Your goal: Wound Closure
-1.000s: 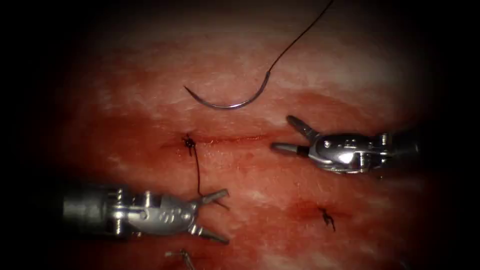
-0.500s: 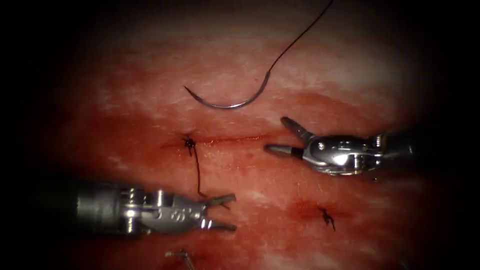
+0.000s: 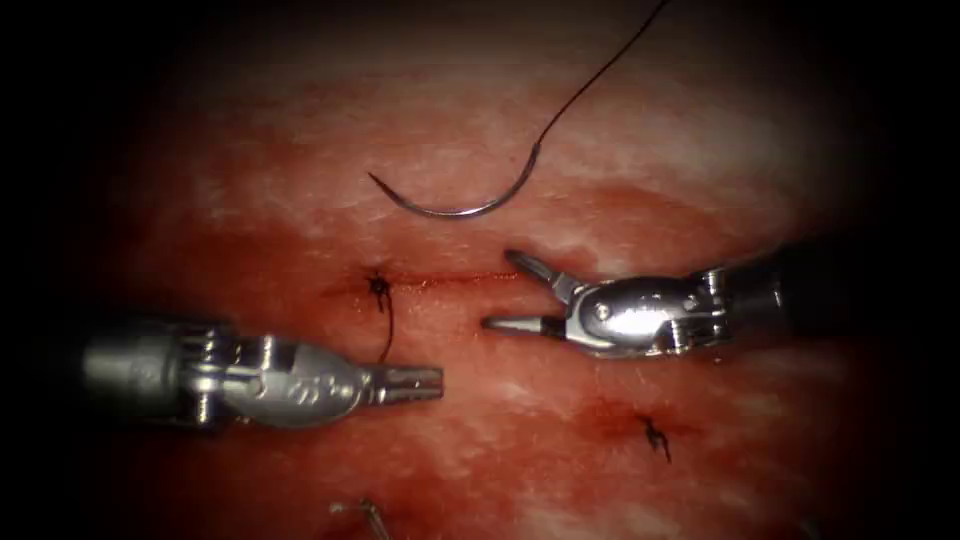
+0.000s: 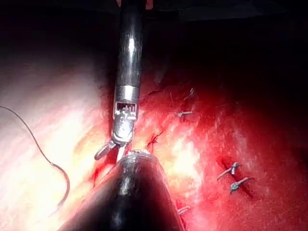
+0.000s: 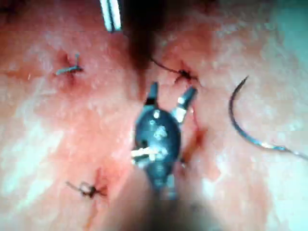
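Observation:
The curved needle (image 3: pixel 450 208) lies free on the tissue (image 3: pixel 700 150) above the cut (image 3: pixel 460 277), not in the tissue. Its thread (image 3: pixel 590 85) runs up and to the right. A dark knot (image 3: pixel 378 287) sits at the cut's left end, and its tail (image 3: pixel 388 330) drops to my left tool (image 3: pixel 425 381), whose jaws are shut on that thread. My right tool (image 3: pixel 498 291) is open and holds nothing, just right of the knot by the cut. In the right wrist view, the right tool (image 5: pixel 171 94) is spread close to the knot (image 5: pixel 183 74), with the needle (image 5: pixel 236 115) beside it.
An older knotted stitch (image 3: pixel 655 436) lies below the right tool, and cut thread ends (image 3: pixel 365 512) lie below the left tool. Red fluid covers the tissue around the cut. The left wrist view shows the right tool's shaft (image 4: pixel 130 48) and more cut ends (image 4: pixel 233 178).
My left tool's jaws went from open to shut at the knot's thread tail and rose slightly. My right tool moved left along the cut toward the knot, still open.

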`<state>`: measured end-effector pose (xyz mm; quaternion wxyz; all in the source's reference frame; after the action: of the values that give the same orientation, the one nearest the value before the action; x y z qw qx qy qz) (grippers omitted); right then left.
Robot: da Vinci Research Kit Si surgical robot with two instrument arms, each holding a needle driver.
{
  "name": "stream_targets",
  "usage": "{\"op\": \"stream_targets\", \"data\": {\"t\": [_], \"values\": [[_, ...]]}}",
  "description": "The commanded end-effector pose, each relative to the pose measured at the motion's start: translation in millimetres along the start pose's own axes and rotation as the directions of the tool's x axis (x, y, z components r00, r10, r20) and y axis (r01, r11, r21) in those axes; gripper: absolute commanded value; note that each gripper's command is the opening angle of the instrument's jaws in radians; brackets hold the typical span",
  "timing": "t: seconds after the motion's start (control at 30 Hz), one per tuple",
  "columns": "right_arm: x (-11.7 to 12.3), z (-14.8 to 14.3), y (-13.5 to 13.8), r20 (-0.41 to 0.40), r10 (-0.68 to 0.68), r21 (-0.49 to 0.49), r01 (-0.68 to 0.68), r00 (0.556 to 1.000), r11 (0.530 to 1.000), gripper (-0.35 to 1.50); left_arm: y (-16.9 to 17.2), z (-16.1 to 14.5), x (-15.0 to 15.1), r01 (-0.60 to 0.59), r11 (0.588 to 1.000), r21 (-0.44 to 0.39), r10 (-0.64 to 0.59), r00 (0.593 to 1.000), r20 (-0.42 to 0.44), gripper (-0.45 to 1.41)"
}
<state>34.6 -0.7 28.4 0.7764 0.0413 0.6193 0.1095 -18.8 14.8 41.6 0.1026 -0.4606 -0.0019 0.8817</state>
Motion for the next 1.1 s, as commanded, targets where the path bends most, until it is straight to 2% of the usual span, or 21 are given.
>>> {"op": "stream_targets", "data": {"t": [0.03, 0.23, 0.87, 1.1], "values": [[-0.2, 2.4, -1.1, -0.029, -0.033, 0.034, 0.034, 0.999, 0.999, 1.28, 0.2, 0.6, -0.2, 0.001, 1.000, -0.001, -0.001, 1.000, 0.002, -0.45], [0.1, 6.1, -2.6, -0.058, -0.107, 0.056, 0.110, 0.993, 0.992, 1.30, 0.5, 0.6, -0.2, 0.000, 1.000, 0.001, 0.000, 1.000, 0.003, -0.45], [0.8, 11.6, -3.2, -0.057, -0.221, -0.002, 0.221, 0.974, 0.975, 1.35, 1.1, 1.1, 0.4, 0.001, 1.000, 0.008, -0.001, 1.000, 0.007, -0.45], [0.5, 12.4, -2.9, -0.055, -0.228, -0.007, 0.228, 0.972, 0.974, 1.33, 1.2, 1.1, 0.5, 0.001, 1.000, 0.007, -0.001, 1.000, 0.006, -0.45]]}}
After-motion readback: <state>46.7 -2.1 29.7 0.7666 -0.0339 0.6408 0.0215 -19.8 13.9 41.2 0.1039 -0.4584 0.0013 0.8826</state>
